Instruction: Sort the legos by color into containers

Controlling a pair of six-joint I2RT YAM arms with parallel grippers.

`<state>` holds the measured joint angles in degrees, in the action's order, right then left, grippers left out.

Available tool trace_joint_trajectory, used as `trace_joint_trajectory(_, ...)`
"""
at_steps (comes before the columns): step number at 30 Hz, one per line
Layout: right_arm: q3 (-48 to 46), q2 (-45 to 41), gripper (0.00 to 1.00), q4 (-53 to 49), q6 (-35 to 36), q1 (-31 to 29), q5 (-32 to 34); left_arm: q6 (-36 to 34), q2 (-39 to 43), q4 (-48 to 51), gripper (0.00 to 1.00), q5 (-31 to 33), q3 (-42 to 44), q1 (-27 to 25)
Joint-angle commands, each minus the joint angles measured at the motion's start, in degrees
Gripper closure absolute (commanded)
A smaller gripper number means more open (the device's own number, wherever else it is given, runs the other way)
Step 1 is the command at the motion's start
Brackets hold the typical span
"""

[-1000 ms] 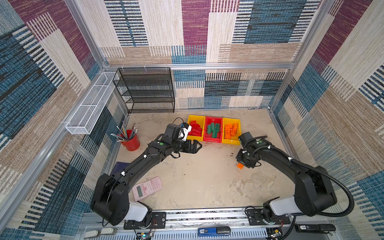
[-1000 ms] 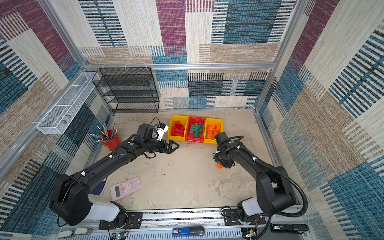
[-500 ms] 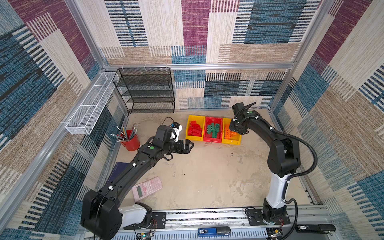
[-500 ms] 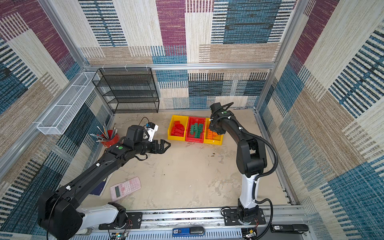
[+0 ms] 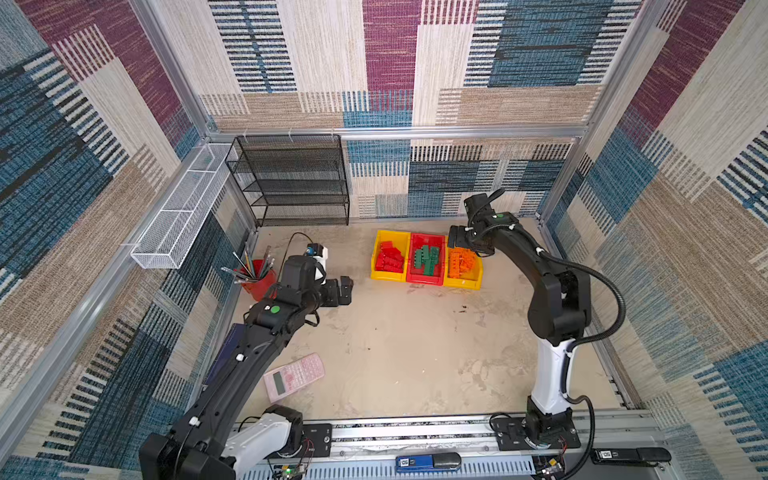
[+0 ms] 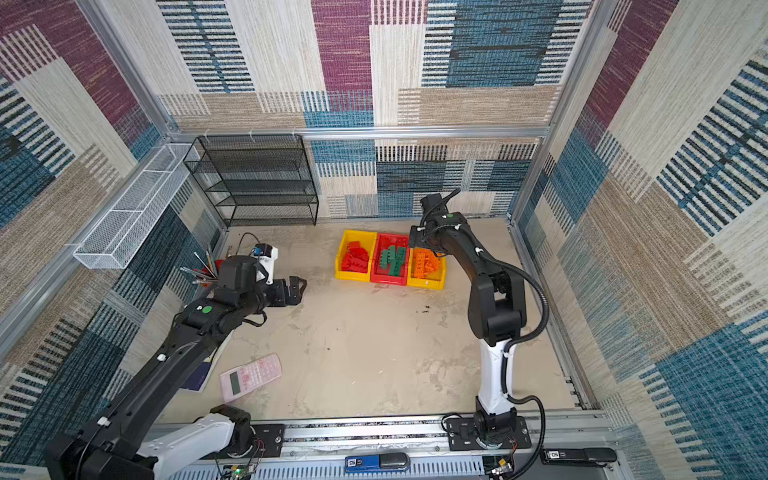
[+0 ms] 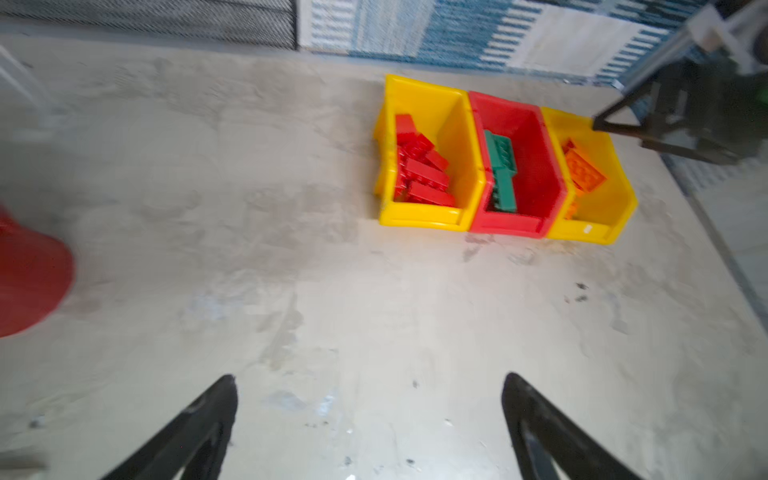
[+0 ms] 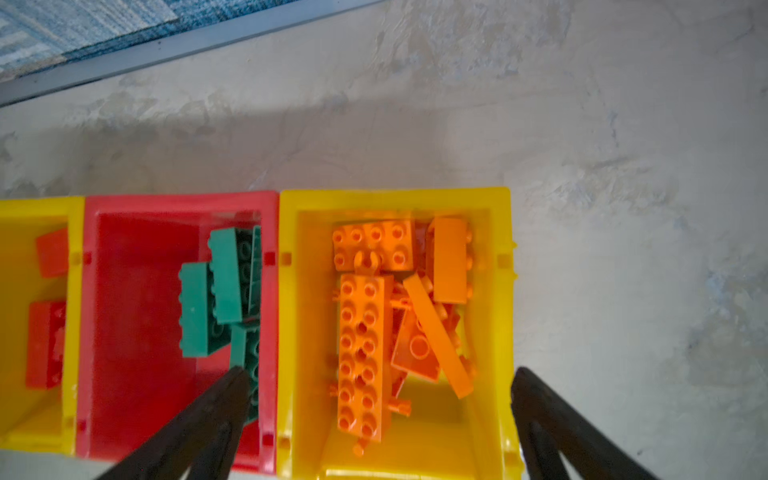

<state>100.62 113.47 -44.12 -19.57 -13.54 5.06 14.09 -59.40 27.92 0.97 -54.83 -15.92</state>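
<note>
Three containers stand side by side at the back of the floor. The left yellow bin [image 5: 379, 253] holds red legos [image 5: 390, 259]. Green legos [image 5: 428, 259] lie in the red bin [image 5: 428, 239], orange legos [image 5: 462, 264] in the right yellow bin [image 5: 463, 283]. My right gripper [image 5: 459, 243] hovers over that orange pile [image 8: 365, 332], open and empty [image 8: 380, 374]. My left gripper [image 5: 341, 291] hangs open over bare floor, well left of the bins, with nothing between its fingers [image 7: 369, 378]. No loose legos show on the floor.
A red pencil cup [image 5: 259, 282] stands just behind my left wrist. A pink calculator [image 5: 294, 376] lies at the front left, beside a dark notebook [image 5: 224, 357] under the left arm. A black mesh shelf [image 5: 299, 183] and a white wire basket [image 5: 183, 208] line the back left.
My right gripper went from the floor to over the right yellow bin, shut on a small orange brick, and has opened. My left arm has drawn back to the left.
</note>
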Motion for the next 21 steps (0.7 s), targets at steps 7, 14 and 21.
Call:
trace_joint_trajectory(7,-38.57,-31.24,0.0,31.36,6.45,0.02,4.24,-14.16,9.89,-18.54,0.01,22.23,15.0,7.37)
trace_joint_trajectory(14,-61.38,-48.61,0.0,49.3,13.31,1.09,10.48,-15.99,7.63,-29.24,0.01,14.91,21.47,10.85)
trace_joint_trajectory(21,-74.95,-56.1,0.0,69.12,16.06,3.03,18.89,-10.66,1.32,-46.34,0.01,15.18,29.92,12.0)
